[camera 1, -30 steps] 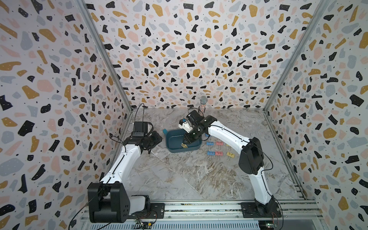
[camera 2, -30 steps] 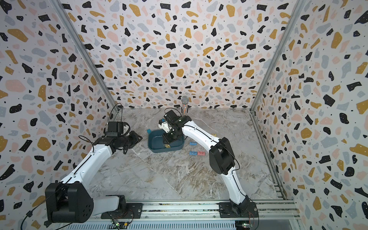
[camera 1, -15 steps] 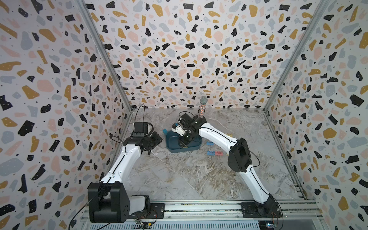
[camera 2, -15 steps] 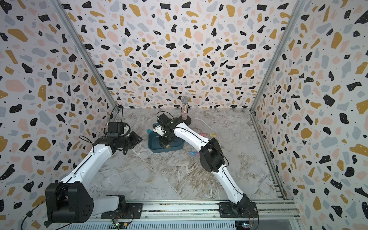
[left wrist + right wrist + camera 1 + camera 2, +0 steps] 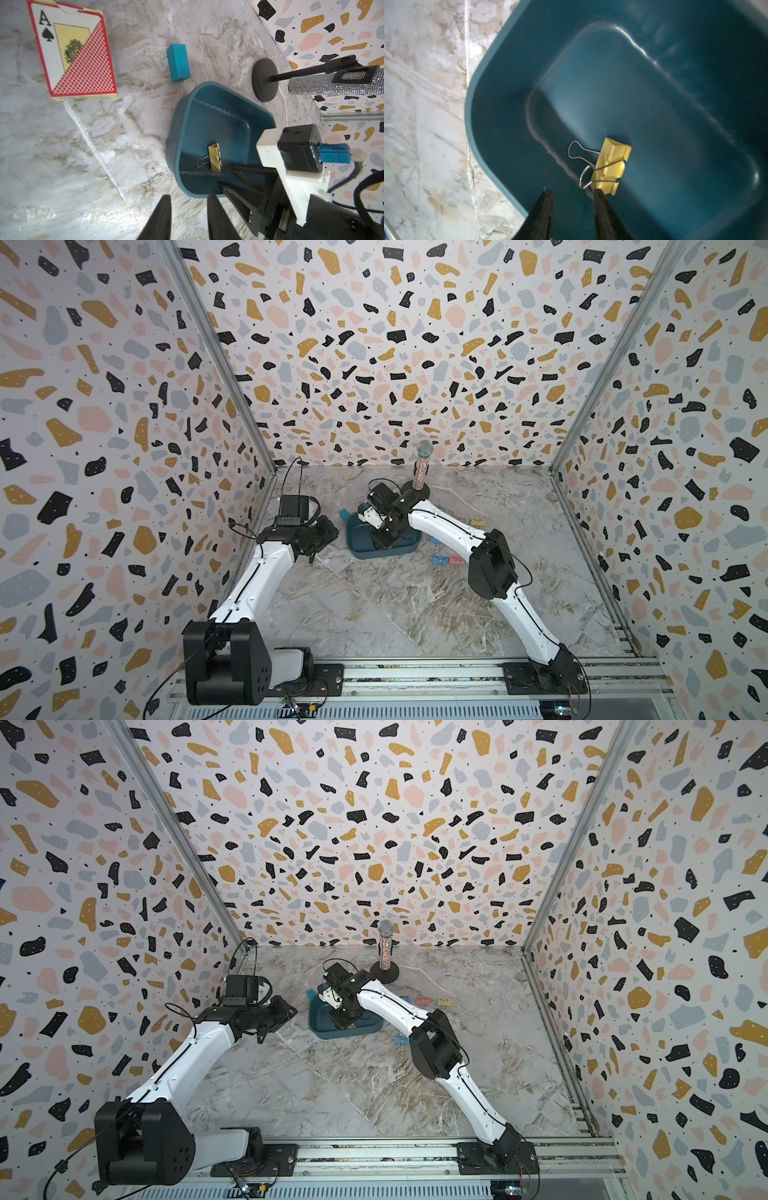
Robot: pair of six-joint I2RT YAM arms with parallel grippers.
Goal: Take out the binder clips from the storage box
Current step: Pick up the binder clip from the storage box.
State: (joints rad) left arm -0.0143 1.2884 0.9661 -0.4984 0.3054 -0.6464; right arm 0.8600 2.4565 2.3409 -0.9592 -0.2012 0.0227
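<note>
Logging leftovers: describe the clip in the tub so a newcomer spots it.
Find the dark teal tub on the marble table. One binder clip lies on its floor. It is yellow with silver wire handles, the only one inside; other clips lie outside.

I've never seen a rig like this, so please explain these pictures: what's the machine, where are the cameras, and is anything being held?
These are two white robot arms over a marble table, each ending in jaws. Two pictures look down from overhead; two come from cameras on the wrists. The right arm has its jaws open, close to a yellow binder clip lying in the blue storage box. Other binder clips lie outside it. A card pack, teal block and sparkly microphone sit nearby. The left arm hovers aside. Nothing is held.
</note>
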